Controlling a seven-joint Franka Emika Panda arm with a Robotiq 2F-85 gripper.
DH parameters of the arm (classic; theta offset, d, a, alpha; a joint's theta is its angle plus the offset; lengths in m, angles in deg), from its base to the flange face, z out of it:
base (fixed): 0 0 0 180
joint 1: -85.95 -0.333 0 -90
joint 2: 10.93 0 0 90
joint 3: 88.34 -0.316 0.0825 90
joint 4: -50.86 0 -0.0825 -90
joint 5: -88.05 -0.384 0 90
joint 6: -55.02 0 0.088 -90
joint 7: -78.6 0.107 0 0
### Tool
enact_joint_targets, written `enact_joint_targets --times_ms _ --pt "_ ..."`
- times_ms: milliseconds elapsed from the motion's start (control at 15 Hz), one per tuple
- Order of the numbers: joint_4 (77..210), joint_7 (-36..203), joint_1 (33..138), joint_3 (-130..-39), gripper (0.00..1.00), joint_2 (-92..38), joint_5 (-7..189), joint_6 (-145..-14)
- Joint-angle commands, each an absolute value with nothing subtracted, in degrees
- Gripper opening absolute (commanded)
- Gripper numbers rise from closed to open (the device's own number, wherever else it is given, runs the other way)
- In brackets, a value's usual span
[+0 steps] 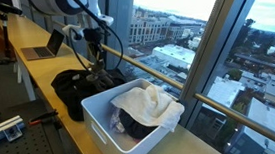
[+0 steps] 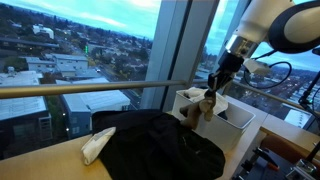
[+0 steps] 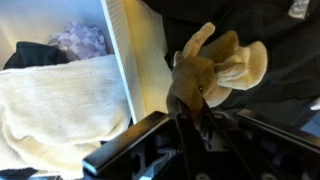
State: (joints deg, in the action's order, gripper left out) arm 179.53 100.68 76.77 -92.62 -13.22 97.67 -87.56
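The tool (image 3: 188, 113) has its jaws drawn nearly together, pinching the upper end of a tan plush toy (image 3: 216, 68). In the wrist view the toy sits right at the fingertips and spreads up and away from them with soft ears and limbs, its darker brown part lying closest to the jaws.

Under and around the tan toy lies a black garment (image 2: 160, 148), heaped on the surface (image 2: 40, 166). In an exterior view the tool reaches down over the far end of this heap, with the tan toy hanging just below it.

Just beside the toy, on the left in the wrist view, stands the wall of a white bin (image 3: 120, 55). Inside the bin are a cream towel (image 3: 60, 110), a purple cloth (image 3: 82, 40) and something dark in the corner.

A white rag (image 2: 97, 146) rests on the surface at the left edge of the black garment, well apart from the tool. A laptop (image 1: 44, 45) sits farther along the surface.
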Motion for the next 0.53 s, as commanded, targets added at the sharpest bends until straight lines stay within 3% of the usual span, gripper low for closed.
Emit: enact_joint_targets --times_ms 0,467 --pt "176.54 100.96 78.91 -92.27 0.03 -6.47 99.34 -82.45" --pt "174.22 100.10 86.43 -90.64 0.03 1.69 99.69 -80.02"
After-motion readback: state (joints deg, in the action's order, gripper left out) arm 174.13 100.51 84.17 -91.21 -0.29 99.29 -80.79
